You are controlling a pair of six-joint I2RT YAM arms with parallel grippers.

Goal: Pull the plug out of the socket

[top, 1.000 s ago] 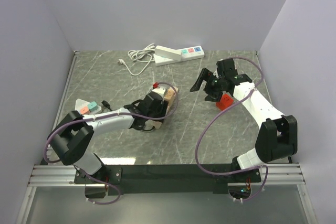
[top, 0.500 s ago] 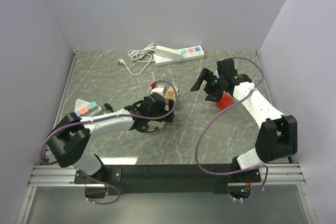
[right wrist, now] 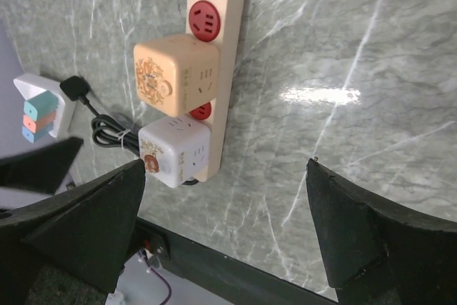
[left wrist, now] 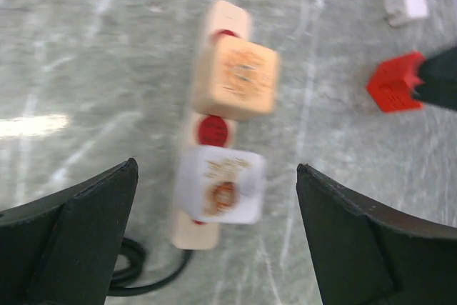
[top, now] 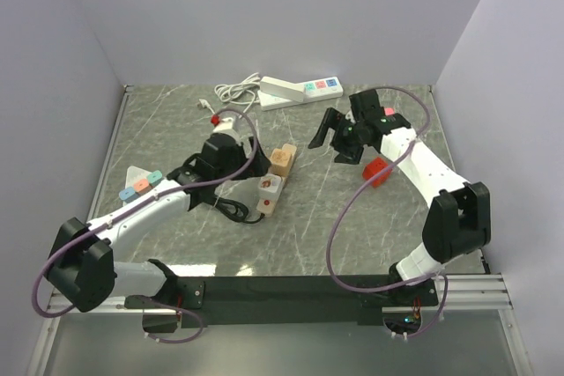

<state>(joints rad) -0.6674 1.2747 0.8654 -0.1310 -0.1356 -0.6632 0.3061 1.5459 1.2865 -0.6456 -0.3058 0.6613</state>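
Grey-green marble tabletop between pale walls filled my screens. The plug lay on it just beside a small white power strip with teal and orange switches at the table's left edge. Its thin black cord coiled back toward the beige power strip. That strip carried a beige cube adapter and a white cube adapter, one next to the other. My left gripper hung above them, jaws spread wide and empty. My right gripper was likewise wide apart, gripping nothing, with a red block near it.
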